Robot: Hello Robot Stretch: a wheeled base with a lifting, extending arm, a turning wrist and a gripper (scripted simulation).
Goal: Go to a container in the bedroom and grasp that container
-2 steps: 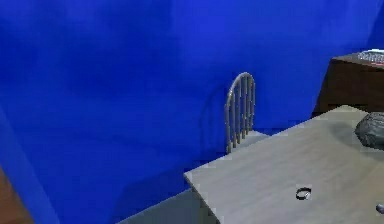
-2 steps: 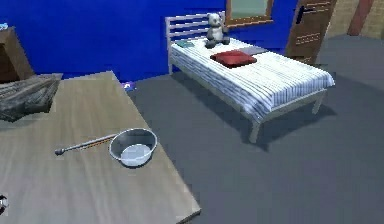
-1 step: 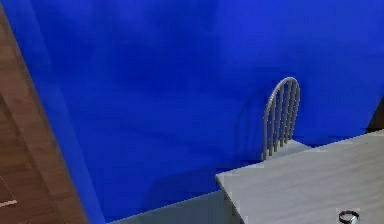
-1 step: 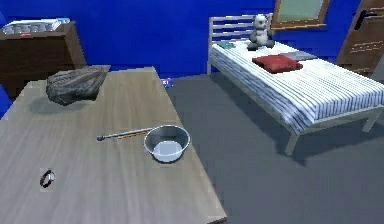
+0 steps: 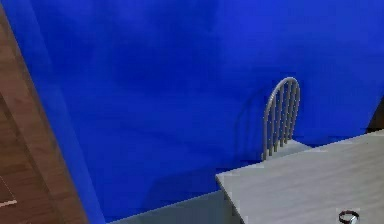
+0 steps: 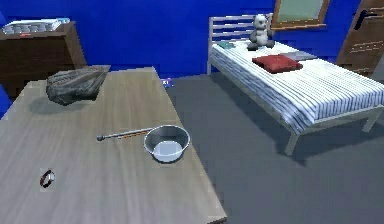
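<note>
Illumination is even, diffuse and moderately bright in both views. The chair (image 5: pixel 281 115) casts a faint shadow on the blue wall (image 5: pixel 150 90) (darker toward its base). The floor (image 6: pixel 250 125) under the bed (image 6: pixel 300 85) is lightly shaded.

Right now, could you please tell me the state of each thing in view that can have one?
bowl: upright on the table, looks empty.
thin stick: lying flat beside the bowl.
dark bundle: slumped at the table's far edge.
small ring: lying flat on the table.
teddy bear: sitting upright on the bed.
red cushion: lying flat on the bed.
chair: upright, at the table's edge.
</note>
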